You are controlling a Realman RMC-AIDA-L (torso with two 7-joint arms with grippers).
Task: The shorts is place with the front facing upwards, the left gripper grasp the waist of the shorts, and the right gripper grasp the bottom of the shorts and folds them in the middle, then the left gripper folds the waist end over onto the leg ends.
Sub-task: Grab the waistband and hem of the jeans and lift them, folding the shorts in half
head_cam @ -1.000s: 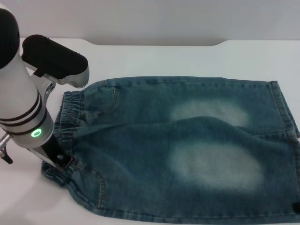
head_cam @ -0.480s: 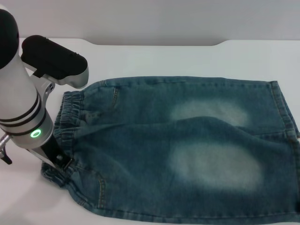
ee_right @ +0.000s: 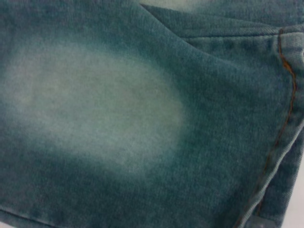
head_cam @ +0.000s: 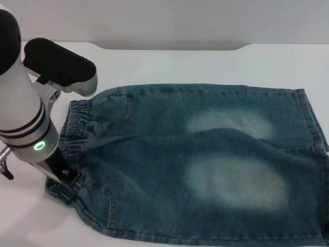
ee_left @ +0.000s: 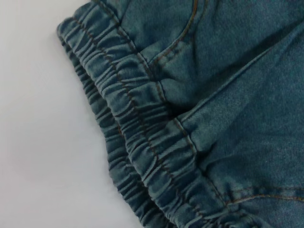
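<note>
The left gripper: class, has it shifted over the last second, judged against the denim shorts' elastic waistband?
No. The black left gripper sits at the same spot on the blue denim shorts' puckered waistband.

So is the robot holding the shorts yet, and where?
It cannot be told. The left tool sits at the stretchy waistband of the shorts, but whether its fingers are closed on the cloth cannot be made out. The right tool is out of sight.

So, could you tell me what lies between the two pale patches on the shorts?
In the head view, a dark fold ridge of the shorts runs between them.

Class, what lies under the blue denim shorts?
The white table extends beneath the blue denim shorts. The left gripper sits at the waistband; whatever the cloth covers stays hidden.
</note>
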